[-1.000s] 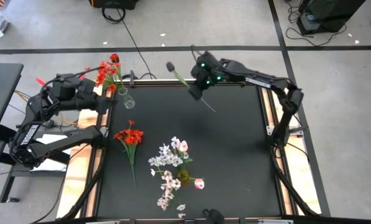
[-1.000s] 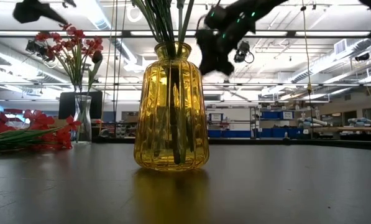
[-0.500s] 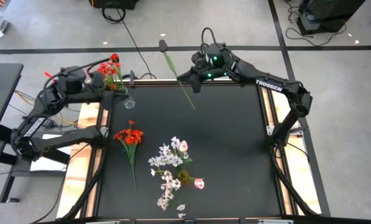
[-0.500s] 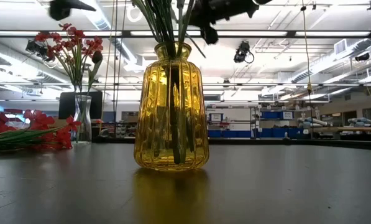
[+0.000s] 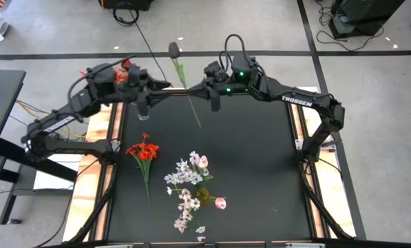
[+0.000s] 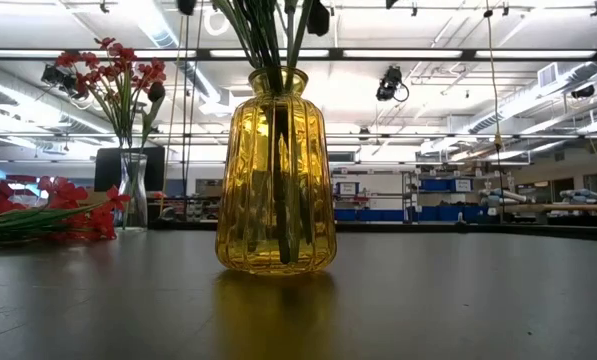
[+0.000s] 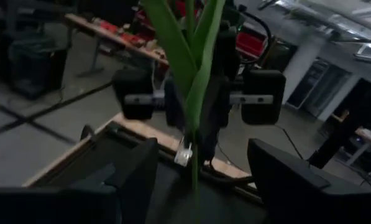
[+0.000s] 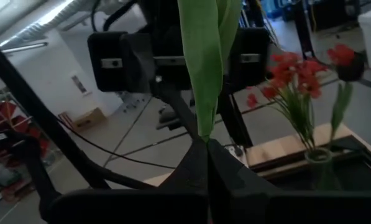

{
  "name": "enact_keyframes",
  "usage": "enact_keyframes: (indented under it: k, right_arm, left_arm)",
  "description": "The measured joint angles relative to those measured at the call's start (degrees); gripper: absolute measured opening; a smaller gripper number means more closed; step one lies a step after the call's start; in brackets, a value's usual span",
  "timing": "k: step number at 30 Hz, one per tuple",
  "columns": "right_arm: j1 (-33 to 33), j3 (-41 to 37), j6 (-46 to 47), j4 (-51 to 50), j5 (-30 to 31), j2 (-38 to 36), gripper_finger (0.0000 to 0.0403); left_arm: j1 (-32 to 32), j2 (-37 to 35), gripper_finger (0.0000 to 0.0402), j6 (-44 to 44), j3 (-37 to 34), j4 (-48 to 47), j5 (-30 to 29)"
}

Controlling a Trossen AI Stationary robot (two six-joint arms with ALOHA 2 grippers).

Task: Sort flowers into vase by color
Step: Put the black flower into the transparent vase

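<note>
The right gripper [image 5: 213, 96] is clamped on the thin green stem of a dark-budded flower [image 5: 183, 76], and over the last second it has carried the stem from the table's far-middle edge toward the left gripper [image 5: 142, 103]; that gripper, fingers [image 7: 135, 180] apart, has swung away from the small clear glass vase of red flowers [image 6: 126, 140] to meet it, so a handover looks near. From overhead the glass vase is hidden under the left arm, and the low view crops both grippers.

Dark arms, white TROSSEN lettering, green lights (right arm [image 5: 288, 96]).
</note>
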Motion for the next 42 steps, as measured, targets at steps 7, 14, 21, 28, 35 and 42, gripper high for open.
enact_keyframes:
  k: [7,14,21,28,35,42]
  right_arm:
    - [0.8,0.0,-0.3,0.3,0.0,0.0,0.0000]
    - [0.8,0.0,-0.4,0.3,0.0,0.0,0.0000]
    - [0.8,0.0,-0.7,0.3,-0.9,0.0,0.0000]
    - [0.8,0.0,-1.6,0.1,-0.9,0.0,0.0000]
    - [0.8,0.0,-1.2,-0.7,5.3,-0.1,0.0056]
    - [-0.6,0.0,-0.8,-8.7,6.4,-4.0,0.0125]
  left_arm:
    - [-1.9,6.6,0.0253,2.3,0.0,9.1,0.0]
    - [-3.2,9.4,0.0222,4.1,0.0,12.1,0.0]
    - [-3.0,9.5,0.0127,4.2,0.0,13.2,-2.0]
    - [-2.8,9.4,0.0047,5.6,0.0,13.5,-1.9]
    - [-2.7,9.0,0.0010,8.0,0.0,12.7,-2.4]
    - [-1.9,6.0,0.0008,10.3,0.0,3.0,-6.6]
